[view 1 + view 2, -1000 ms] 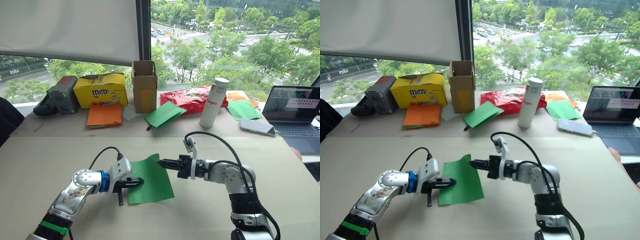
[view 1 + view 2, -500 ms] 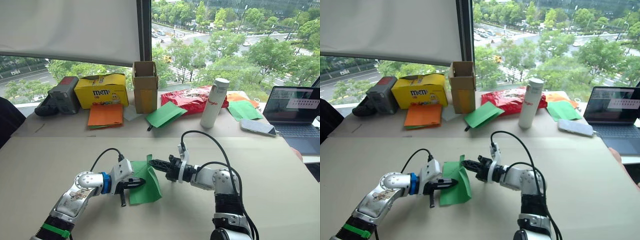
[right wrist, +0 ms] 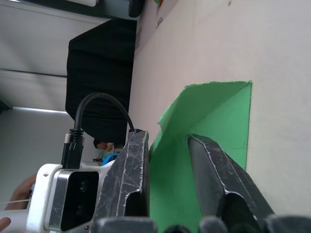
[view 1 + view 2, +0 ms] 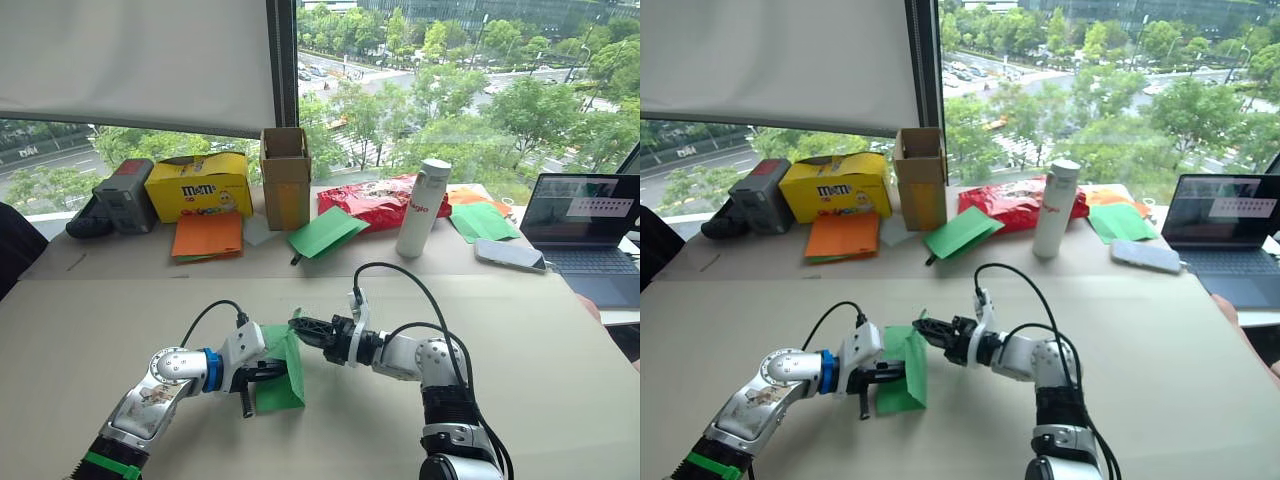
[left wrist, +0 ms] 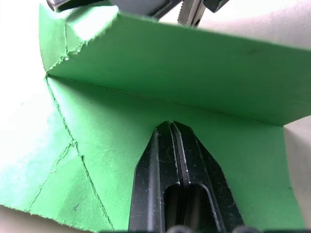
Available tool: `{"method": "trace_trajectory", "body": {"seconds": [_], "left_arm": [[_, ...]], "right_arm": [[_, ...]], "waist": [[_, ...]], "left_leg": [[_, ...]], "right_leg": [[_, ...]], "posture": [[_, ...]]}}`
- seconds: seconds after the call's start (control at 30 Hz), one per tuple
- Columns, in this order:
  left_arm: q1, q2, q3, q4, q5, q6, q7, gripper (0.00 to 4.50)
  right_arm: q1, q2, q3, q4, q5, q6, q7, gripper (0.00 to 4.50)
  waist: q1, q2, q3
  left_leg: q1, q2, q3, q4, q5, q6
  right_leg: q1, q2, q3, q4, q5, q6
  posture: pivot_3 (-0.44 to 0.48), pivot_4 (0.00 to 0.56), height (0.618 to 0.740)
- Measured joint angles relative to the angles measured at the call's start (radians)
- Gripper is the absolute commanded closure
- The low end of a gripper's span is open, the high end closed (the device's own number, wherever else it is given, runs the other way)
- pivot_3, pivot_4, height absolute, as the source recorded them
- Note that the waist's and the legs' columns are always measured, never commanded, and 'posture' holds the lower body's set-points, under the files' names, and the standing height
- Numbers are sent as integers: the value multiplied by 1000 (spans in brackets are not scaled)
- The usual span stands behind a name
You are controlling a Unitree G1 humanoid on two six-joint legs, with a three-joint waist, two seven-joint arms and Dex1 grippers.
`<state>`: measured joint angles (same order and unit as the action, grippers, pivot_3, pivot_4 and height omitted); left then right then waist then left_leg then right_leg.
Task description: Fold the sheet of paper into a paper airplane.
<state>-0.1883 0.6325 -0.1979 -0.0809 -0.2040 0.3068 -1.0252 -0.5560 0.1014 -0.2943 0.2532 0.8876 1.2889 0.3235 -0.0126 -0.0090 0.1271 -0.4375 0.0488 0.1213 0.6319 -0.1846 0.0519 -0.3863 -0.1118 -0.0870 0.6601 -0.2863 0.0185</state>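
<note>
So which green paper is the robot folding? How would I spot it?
Look at the big tan table, at the near part where the two robot arms meet. The sheet of paper lies between the left gripper and the right gripper, one side bent up. The other green papers lie far back by the window.

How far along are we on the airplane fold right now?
Early stage. Done: the sheet of paper carries diagonal creases. In hand: the left gripper, jaws shut, presses the flat half to the table, while the right gripper, jaws open around the raised edge, lifts the other half over. Left: flattening this fold and all later ones; no pointed wedge yet.
</note>
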Motion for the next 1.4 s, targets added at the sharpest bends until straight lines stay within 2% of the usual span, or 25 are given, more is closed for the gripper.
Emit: {"method": "trace_trajectory", "body": {"seconds": [0.07, 0.3, 0.47, 0.53, 0.63, 0.73, 0.8, 0.87, 0.9, 1.1, 1.27, 1.4], "left_arm": [[-2, 0, -1, 2, 0, 0, -2, 4500], [-12, 0, -4, 9, 0, 0, -12, 4500], [-14, 1, -2, 12, 0, -1, -20, 4500], [-14, 2, -1, 13, 0, -2, -24, 4500], [-16, 2, -2, 14, 0, -3, -28, 4500], [-20, 2, -2, 16, 0, -4, -30, 4500], [-20, 3, -2, 18, 0, -4, -36, 4500], [-20, 6, -1, 19, 0, -4, -39, 4500], [-21, 6, -1, 19, 0, -4, -39, 4500], [-25, 6, -2, 23, 0, -5, -43, 4500], [-32, 5, -3, 30, 0, -8, -47, 4500], [-32, 6, -1, 30, 0, -9, -48, 4500]], "right_arm": [[-2, -4, 1, -1, 1, 2, 3, 1164], [-25, -105, -16, -58, 41, 13, 43, 1164], [-30, -311, 39, -189, 26, -26, 162, 1164], [-26, -424, 143, -259, -55, -122, 256, 1164], [16, -591, 351, -332, -248, -344, 401, 1996], [67, -744, 565, -331, -506, -654, 525, 3100], [91, -797, 652, -309, -639, -832, 580, 3748], [111, -804, 698, -276, -727, -988, 616, 4421], [117, -805, 717, -268, -758, -1049, 632, 4473], [142, -741, 739, -259, -815, -1194, 679, 4473], [137, -626, 742, -213, -817, -1202, 680, 4473], [116, -534, 694, -213, -722, -1143, 691, 4473]], "waist": [[0, 0, 0], [1, 1, 0], [1, 2, 1], [1, 3, 2], [2, 3, 2], [4, 3, 2], [3, 2, 2], [3, 2, 3], [3, 2, 3], [4, 1, 3], [4, 1, 3], [4, 1, 3]], "left_leg": [[0, 0, 0, 0, 0, 0], [-1, -1, 0, -1, 0, 0], [-1, -1, 1, -2, 0, 0], [-1, -1, 1, -3, 0, 0], [-1, -1, 1, -3, 0, 0], [-1, -2, 1, -3, 0, 1], [-1, -1, 1, -3, 0, 1], [-1, -1, 1, -2, 0, 0], [-1, -1, 1, -2, 0, 0], [-1, 0, 1, -2, 0, 0], [-1, 0, 1, -2, 0, 0], [-1, 0, 1, -1, 1, -1]], "right_leg": [[0, 0, 0, 0, 0, 0], [0, -1, 0, -3, 0, 0], [0, -1, 1, -4, 0, 0], [-1, 0, 1, -4, 0, 0], [-2, 0, 0, -6, 0, 1], [-2, 0, 0, -7, -2, 4], [-1, 0, 0, -7, -3, 5], [-1, 0, 0, -6, -3, 5], [0, 0, 0, -5, -3, 4], [0, 1, 0, -5, -1, 1], [0, 1, 0, -5, 0, 1], [0, 1, 0, -4, 0, 1]], "posture": [[0, 150, 740], [0, 150, 740], [0, 150, 740], [0, 150, 740], [0, 150, 740], [0, 150, 740], [0, 150, 740], [0, 150, 740], [0, 150, 740], [0, 150, 740], [0, 150, 740], [0, 150, 740]]}}
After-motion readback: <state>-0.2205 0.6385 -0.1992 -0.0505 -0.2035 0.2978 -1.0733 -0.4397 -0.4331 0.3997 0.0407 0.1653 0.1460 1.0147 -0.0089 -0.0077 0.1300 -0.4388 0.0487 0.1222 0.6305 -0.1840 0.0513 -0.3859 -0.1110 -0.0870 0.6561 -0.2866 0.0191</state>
